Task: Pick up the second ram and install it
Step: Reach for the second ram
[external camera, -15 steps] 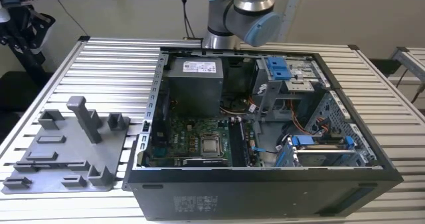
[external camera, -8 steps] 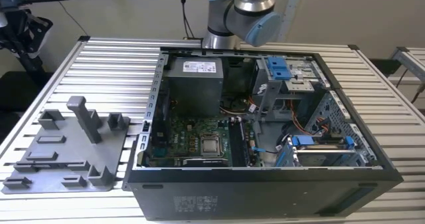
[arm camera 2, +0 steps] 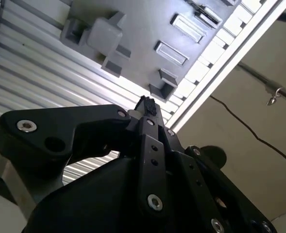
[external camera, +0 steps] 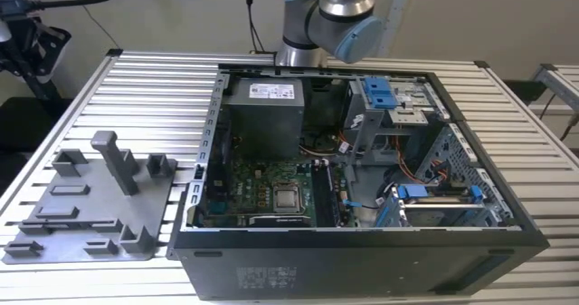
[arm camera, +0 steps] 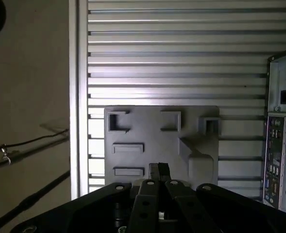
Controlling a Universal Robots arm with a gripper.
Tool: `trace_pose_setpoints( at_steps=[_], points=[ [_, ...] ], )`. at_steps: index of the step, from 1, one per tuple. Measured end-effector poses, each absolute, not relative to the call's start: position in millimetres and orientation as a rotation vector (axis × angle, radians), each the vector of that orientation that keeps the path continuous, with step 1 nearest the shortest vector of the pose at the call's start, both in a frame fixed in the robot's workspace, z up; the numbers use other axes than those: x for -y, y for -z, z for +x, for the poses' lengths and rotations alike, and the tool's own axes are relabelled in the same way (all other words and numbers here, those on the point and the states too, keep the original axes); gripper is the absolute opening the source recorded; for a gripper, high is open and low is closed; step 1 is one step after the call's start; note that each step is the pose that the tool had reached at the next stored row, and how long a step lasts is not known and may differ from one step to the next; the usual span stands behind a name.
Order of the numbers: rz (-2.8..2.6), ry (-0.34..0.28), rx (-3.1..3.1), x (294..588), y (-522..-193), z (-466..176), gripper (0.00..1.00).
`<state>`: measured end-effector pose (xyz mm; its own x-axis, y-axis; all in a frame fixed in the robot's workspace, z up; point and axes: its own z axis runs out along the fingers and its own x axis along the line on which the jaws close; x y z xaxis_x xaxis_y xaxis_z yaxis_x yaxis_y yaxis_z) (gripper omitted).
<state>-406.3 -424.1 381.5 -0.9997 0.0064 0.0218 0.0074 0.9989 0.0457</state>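
My gripper (arm camera: pixel 159 171) hangs high above the grey plastic tray (arm camera: pixel 152 131), its black fingertips (arm camera 2: pixel 147 104) pressed together with nothing visible between them. The tray (external camera: pixel 100 217) lies on the slatted table at the exterior view's left, beside the open computer case (external camera: pixel 362 183). A thin dark strip with a light edge lies in a recess near the tray's outer edge (arm camera 2: pixel 205 14); I cannot tell whether it is the second ram. Inside the case, dark slots (external camera: pixel 322 195) run next to the silver CPU chip (external camera: pixel 287 198).
The arm's base joint (external camera: pixel 330 20) rises behind the case. A tall grey post (external camera: pixel 116 161) and several small blocks stand up from the tray. The table's edge (arm camera: pixel 78 97) and a loose cable (arm camera: pixel 31 143) lie beyond the tray.
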Motion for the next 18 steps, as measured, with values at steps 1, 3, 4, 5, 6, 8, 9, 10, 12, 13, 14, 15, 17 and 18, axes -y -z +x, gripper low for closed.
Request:
trace_pose_setpoints(
  at_steps=[1, 3, 4, 5, 6, 8, 9, 10, 12, 13, 14, 15, 17, 18],
  points=[
    [-0.008, 0.071, 3.119, 424.1, -381.2, -406.3, 0.11],
    [-0.004, 0.071, 3.119, 424.1, -380.7, -406.4, 0.11],
    [-0.002, 0.071, 3.119, 424.2, -380.5, -406.4, 0.11],
    [0.001, 0.071, 3.119, 424.2, -380.1, -406.5, 0.11],
    [0.003, 0.072, 3.119, 424.3, -379.8, -406.7, 0.11],
    [0.007, 0.071, 3.119, 425.1, -379.1, -407.1, 0.11],
    [0.009, 0.071, 3.119, 425.7, -378.8, -407.2, 0.11],
    [0.011, 0.072, 3.119, 426.3, -378.4, -407.3, 0.11],
    [0.014, 0.071, 3.119, 427.4, -377.9, -407.7, 0.11],
    [0.016, 0.071, 3.119, 428.0, -377.7, -407.8, 0.11],
    [0.017, 0.071, 3.119, 428.7, -377.3, -408.0, 0.11],
    [0.019, 0.071, 3.119, 429.4, -376.9, -408.2, 0.11],
    [0.022, 0.071, 3.119, 430.9, -376.2, -408.9, 0.11],
    [0.023, 0.071, 3.119, 431.3, -375.8, -409.3, 0.11]
  ],
)
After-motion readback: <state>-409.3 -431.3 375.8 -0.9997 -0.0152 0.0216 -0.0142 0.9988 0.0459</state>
